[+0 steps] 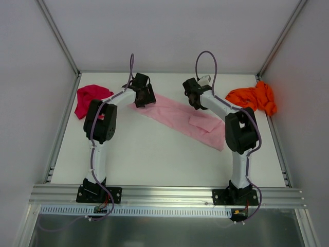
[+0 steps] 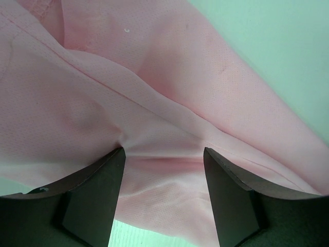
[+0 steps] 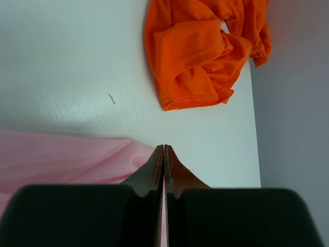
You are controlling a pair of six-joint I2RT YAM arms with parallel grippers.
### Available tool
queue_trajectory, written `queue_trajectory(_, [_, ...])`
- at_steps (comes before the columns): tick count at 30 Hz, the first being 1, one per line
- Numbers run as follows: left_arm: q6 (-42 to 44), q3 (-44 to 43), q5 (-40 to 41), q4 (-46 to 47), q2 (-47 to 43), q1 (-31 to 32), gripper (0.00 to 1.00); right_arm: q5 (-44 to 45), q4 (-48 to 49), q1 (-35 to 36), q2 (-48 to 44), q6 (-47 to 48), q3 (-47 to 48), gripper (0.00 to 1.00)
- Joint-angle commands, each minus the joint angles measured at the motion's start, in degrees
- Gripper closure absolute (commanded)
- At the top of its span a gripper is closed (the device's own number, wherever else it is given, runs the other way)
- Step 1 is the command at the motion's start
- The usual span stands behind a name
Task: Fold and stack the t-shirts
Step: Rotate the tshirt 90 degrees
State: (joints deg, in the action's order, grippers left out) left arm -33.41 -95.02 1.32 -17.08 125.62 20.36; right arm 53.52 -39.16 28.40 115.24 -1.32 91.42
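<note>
**Folding barely begun, nothing stacked**

My left gripper (image 2: 163, 154) has its jaws apart, straddling a ridge of the light pink cloth t-shirt (image 2: 154, 92). The shirt lies directly beneath it and runs off as a long rumpled band toward my right gripper (image 3: 164, 150). That one is pressed closed at the band's far edge. A thin pink line shows in its seam, but I can't tell whether cloth is nipped.

Ahead of it and to its right, the bright orange cloth t-shirt (image 3: 198, 56) sits crumpled. Outside the left gripper, the magenta-red cloth t-shirt (image 1: 90, 99) lies bunched. I judge both untouched and the pink one half-folded at best. Its collar and tag are hidden.
</note>
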Motion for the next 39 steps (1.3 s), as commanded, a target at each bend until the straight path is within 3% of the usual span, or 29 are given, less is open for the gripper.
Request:
queue_trajectory(1, [1.77,-2.53,-1.15,-3.39,1.64,-1.02,0.36,0.72,-7.14,-2.3,4.1,0.1,6.3,0.99])
queue_trajectory(4, [2.21,-3.85,-1.15,-4.45,2.43,-1.37,0.37,-3.06,-9.79,-3.53,7.71,-0.43,8.6,0.99])
queue_trajectory(6, [2.12,-4.64,-1.15,-4.98,2.78,-1.9,0.46,-4.91,-9.97,-3.62,8.33,-0.61,8.34,0.99])
queue_trajectory(8, [2.21,-5.26,-1.32,-5.42,2.79,-2.08,0.48,-6.4,-9.97,-3.62,8.42,-1.14,7.82,0.99])
queue_trajectory(11, [2.38,-5.78,-2.2,-6.38,3.05,-2.08,0.59,-7.81,-9.54,-3.53,8.16,-1.31,6.23,0.99])
queue_trajectory(19, [2.82,-6.4,-1.76,-7.79,3.84,-2.69,0.53,-11.94,-9.1,-3.09,7.72,-1.05,4.12,0.99])
queue_trajectory(27, [3.53,-6.14,-1.85,-9.64,2.96,-4.71,0.44,-20.28,-4.18,-0.46,3.07,-1.75,-4.48,0.99])
queue_trajectory(33, [4.05,-10.7,-5.18,-11.48,6.12,-5.15,0.53,-21.62,0.83,4.99,-0.02,-3.42,-12.4,0.99])
queue_trajectory(39, [5.37,-14.75,-11.78,-10.96,10.25,-4.63,0.54,-19.95,1.36,11.66,0.16,-5.0,-14.16,0.99])
